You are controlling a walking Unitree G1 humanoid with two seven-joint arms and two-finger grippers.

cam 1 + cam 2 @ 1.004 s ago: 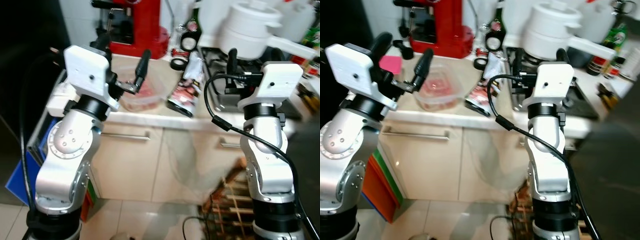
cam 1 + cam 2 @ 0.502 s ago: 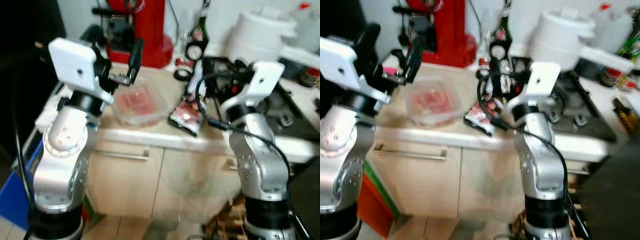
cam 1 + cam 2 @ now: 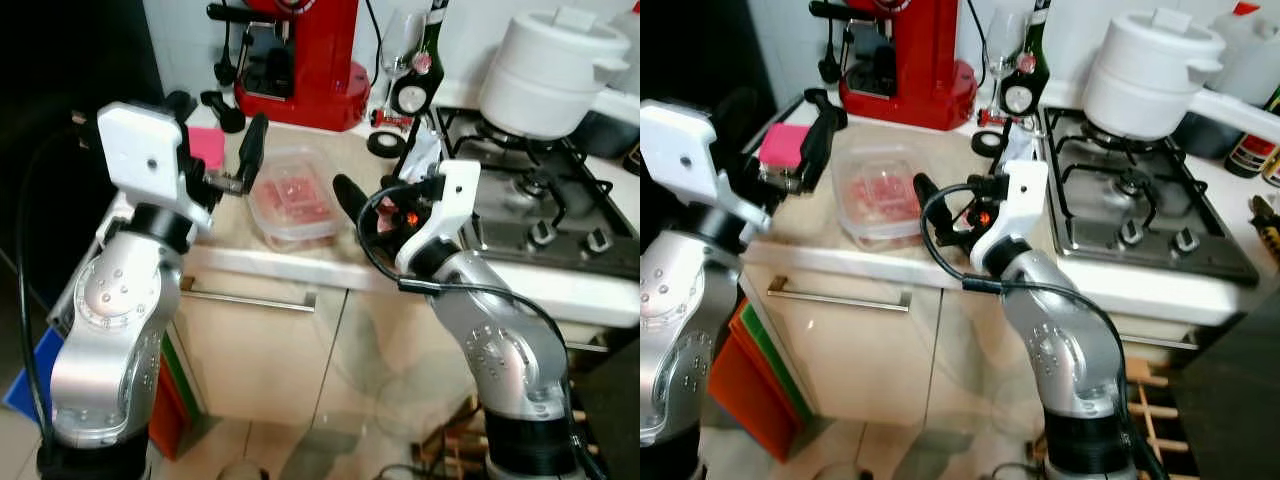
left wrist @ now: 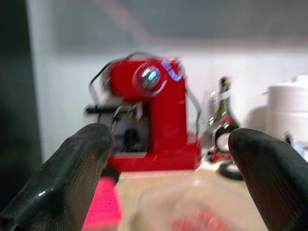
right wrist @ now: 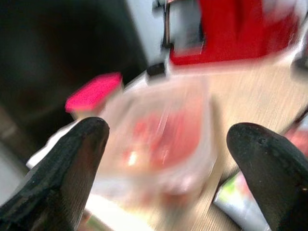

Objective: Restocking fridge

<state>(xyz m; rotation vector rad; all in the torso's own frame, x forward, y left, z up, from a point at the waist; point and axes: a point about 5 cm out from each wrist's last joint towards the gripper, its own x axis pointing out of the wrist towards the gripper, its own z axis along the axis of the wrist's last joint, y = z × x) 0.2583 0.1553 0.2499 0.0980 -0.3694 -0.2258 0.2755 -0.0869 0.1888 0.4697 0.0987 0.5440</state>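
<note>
Restocking was judged barely begun: the meat tub [image 3: 293, 198] lay ungrasped on the worktop [image 3: 330, 255], flanked by the spread left gripper [image 3: 222, 143] and spread right gripper [image 3: 368, 208].

Silver jointed arms, white boxy wrist housings, long black jaws, looping black cables

Clear plastic container [image 3: 293, 197] with red-pink contents; red coffee machine [image 3: 305, 50]; pink block [image 3: 785, 143]; white pot [image 3: 552, 70]; beige wood-grain countertop [image 3: 330, 245]; cream cabinet fronts [image 3: 260, 340]; 2 silver arms, black fingers.
</note>
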